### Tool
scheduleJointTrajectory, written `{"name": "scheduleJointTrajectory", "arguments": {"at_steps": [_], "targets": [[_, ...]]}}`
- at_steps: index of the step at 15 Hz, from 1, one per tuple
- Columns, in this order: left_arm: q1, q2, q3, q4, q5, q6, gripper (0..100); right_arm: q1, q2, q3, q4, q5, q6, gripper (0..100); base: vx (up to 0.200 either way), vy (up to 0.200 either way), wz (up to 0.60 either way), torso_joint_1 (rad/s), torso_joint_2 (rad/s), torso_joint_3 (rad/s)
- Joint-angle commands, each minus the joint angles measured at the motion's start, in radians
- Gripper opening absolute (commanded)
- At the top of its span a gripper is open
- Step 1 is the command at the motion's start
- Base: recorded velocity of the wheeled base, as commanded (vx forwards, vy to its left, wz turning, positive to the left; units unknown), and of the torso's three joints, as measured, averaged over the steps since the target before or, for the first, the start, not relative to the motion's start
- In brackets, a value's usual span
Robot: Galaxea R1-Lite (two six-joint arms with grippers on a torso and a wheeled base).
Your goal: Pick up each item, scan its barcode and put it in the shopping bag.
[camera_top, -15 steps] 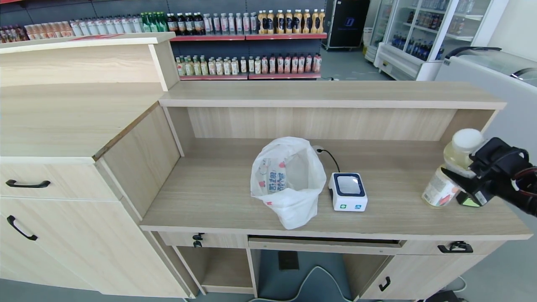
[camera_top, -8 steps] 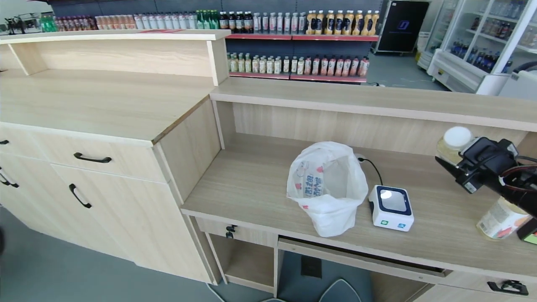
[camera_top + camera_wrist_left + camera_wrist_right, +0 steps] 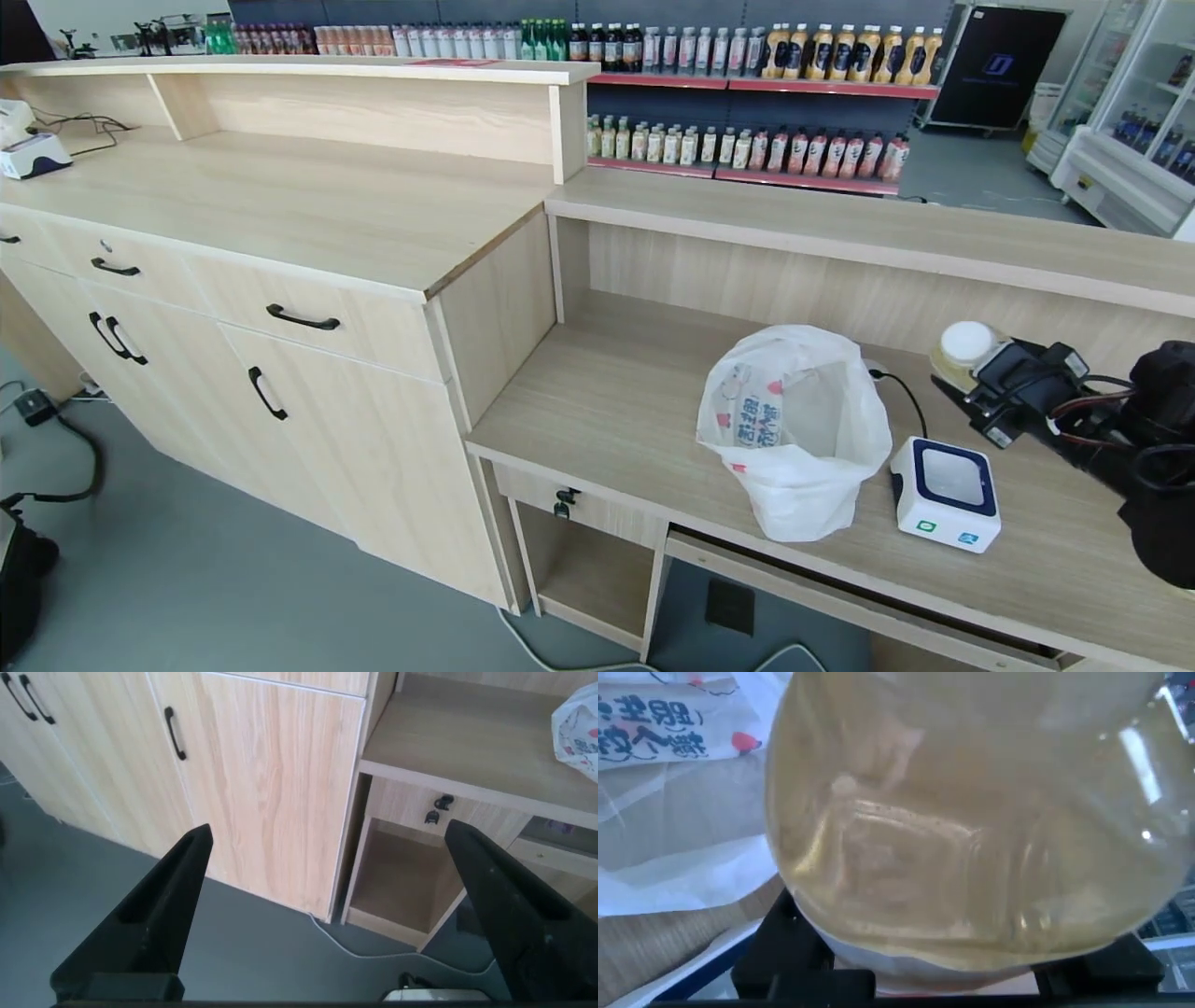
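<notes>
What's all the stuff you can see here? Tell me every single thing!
shopping bag: one, white, standing open on the lower counter.
barcode scanner: one, white with a dark top, on the counter just right of the bag.
bottle: one, pale yellow drink with a white cap, held over the counter behind the scanner.
second scanner: one, white, far left on the upper counter.
drink bottles: many, mixed colours, on red shelves at the back.
cupboard handles: several, black, on the wooden doors and drawers.
right gripper: black, shut on the bottle.
left gripper: black, open, low over the grey floor by the cupboard.
</notes>
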Motion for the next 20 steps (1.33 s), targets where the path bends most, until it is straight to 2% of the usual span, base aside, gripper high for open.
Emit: {"name": "scheduleJointTrajectory", "arguments": {"at_steps": [1,5,20], "targets": [[0.000,0.000,0.000,0.000,0.000,0.000,100,-0.010,0.065,0.004,0.001,0.001,0.000,0,0.000,0.000,0.00,0.000,0.00,0.000],[0.000,0.000,0.000,0.000,0.000,0.000,100,-0.012,0.136,-0.021,-0.015,0.053,-0.004,0,0.000,0.000,0.00,0.000,0.00,0.000],[0.000,0.000,0.000,0.000,0.000,0.000,100,-0.012,0.272,-0.058,-0.055,0.058,-0.039,0,0.000,0.000,0.00,0.000,0.00,0.000]]}}
